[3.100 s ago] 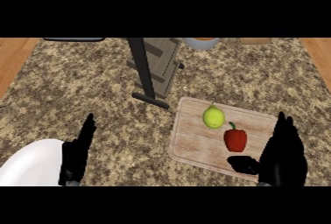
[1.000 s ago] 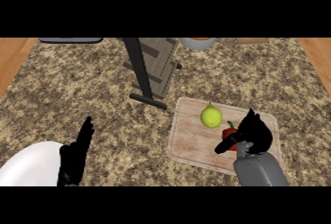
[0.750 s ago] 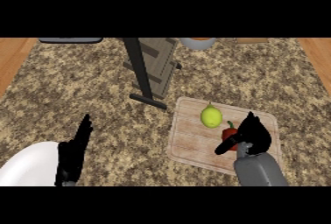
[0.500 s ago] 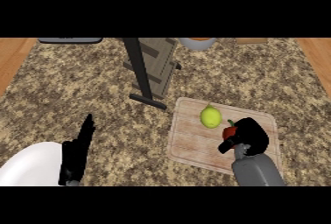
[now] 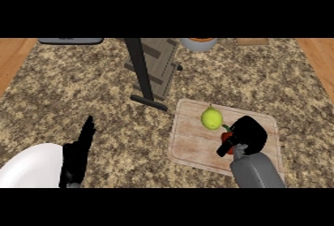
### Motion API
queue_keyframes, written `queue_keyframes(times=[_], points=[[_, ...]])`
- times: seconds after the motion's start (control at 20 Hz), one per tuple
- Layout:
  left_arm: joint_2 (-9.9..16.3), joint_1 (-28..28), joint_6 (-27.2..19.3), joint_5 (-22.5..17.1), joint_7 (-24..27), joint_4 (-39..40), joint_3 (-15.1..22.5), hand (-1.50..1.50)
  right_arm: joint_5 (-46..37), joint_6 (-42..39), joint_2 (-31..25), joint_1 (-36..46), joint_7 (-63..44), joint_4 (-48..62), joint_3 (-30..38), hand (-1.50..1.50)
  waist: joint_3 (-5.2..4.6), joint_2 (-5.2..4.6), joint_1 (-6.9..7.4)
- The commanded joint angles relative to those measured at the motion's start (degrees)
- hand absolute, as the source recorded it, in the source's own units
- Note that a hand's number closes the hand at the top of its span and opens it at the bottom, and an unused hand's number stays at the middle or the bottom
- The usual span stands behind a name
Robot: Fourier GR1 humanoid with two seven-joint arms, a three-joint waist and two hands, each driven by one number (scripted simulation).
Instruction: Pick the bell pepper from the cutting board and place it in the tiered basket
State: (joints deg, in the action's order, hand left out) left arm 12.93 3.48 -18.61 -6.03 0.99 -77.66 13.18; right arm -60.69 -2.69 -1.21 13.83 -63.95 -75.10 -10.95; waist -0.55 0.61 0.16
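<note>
Half done at most: right hand curled round the red bell pepper, not yet off the cutting board; tiered basket straight ahead awaits; left hand open, resting near-left.

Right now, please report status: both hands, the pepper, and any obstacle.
Right hand curled on bell pepper, on cutting board. Left hand open, resting. Lemon beside pepper. Tiered basket beyond.
</note>
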Motion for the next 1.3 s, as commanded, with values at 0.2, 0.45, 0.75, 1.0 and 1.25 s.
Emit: queue_keyframes(times=[0.2,0.45,0.75,1.0,1.25], points=[[0.79,-0.81,1.05,-0.44,-1.93,-1.33,-0.47,0.00,4.53,-22.10,-0.19,10.62,10.65,-10.44,-12.18,1.50,0.39,0.00,0.97],[0.84,0.30,0.52,-0.06,-2.53,-2.29,-1.10,0.00,11.54,-33.54,-0.23,17.48,3.83,-28.00,-4.09,1.50,0.51,-0.12,-0.58],[0.58,-0.38,1.02,-0.55,-3.03,-1.32,-1.77,0.00,17.94,-27.64,1.16,22.98,-7.14,-42.75,1.10,1.50,0.49,0.15,-1.18],[-0.28,2.55,-0.09,0.85,-2.60,-4.63,0.19,0.00,18.06,-33.36,-1.42,38.54,-10.35,-47.11,8.76,1.50,0.44,0.46,-0.83],[-1.04,1.08,-0.20,1.37,-1.92,-1.67,-0.14,0.00,17.53,-36.81,-2.20,52.80,-12.04,-40.51,9.95,1.50,0.35,0.30,-0.81]])
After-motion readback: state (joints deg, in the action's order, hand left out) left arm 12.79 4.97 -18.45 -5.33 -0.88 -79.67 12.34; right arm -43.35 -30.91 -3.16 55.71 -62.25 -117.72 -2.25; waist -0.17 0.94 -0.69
